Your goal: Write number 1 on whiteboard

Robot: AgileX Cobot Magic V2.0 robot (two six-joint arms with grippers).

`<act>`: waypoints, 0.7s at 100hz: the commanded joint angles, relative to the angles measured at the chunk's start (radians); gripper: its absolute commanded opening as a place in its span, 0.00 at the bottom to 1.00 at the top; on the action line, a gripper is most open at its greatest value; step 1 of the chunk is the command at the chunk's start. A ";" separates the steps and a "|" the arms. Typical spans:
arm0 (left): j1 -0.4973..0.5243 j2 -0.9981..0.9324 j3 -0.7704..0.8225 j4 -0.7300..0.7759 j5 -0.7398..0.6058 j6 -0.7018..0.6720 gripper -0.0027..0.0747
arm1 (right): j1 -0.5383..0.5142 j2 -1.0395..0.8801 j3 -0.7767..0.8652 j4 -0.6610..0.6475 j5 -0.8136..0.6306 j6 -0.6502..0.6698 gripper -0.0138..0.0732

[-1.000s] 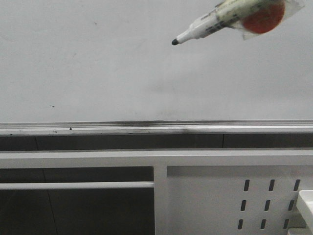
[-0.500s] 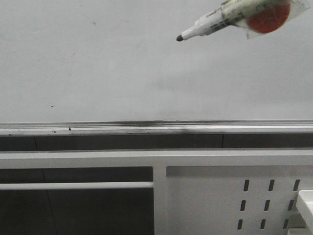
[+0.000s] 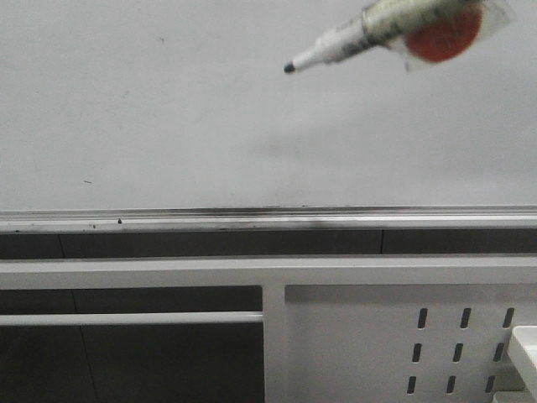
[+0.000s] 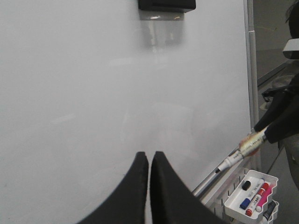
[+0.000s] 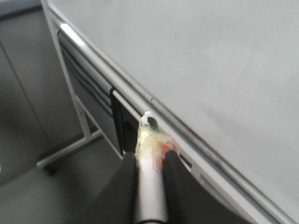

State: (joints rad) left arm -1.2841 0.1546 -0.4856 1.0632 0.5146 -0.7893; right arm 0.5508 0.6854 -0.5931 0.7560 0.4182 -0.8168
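Your inventory, largest first. Whiteboard (image 3: 168, 117): fills the upper front view, with no stroke on it that you can make out; silver ledge (image 3: 252, 220) along its lower edge. Perforated panel (image 3: 403, 344): below the ledge. Right gripper (image 5: 150, 163): jaws clamped on a marker (image 3: 352, 38), dark tip off the board. Left gripper (image 4: 149, 161): jaws together, holding nothing. Tray of markers (image 4: 252, 196): beside the board's lower corner.

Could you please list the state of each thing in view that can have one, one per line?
Whiteboard: blank, no stroke yet.
Marker: uncapped, tip near the board; contact unclear.
Right pincer: shut on the marker.
Left pincer: shut, holding nothing.
Marker tray: holds several capped markers.
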 commanded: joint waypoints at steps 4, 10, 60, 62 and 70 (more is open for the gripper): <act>-0.008 0.022 -0.025 0.039 -0.021 0.001 0.01 | -0.003 0.024 -0.027 0.069 -0.197 0.000 0.08; -0.008 0.022 -0.025 0.041 -0.021 0.001 0.01 | -0.003 0.039 -0.027 0.069 -0.227 0.000 0.08; -0.008 0.022 -0.016 0.036 0.014 -0.001 0.01 | 0.065 0.120 -0.049 0.060 -0.333 -0.117 0.08; -0.008 0.022 -0.016 0.036 0.019 -0.001 0.01 | 0.074 0.120 -0.054 0.054 -0.346 -0.117 0.08; -0.008 0.022 -0.016 0.036 0.044 -0.001 0.01 | 0.105 0.120 -0.063 0.018 -0.395 -0.117 0.08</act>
State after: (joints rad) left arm -1.2841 0.1546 -0.4807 1.0688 0.5725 -0.7893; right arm 0.6293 0.8078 -0.6110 0.7963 0.1389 -0.9156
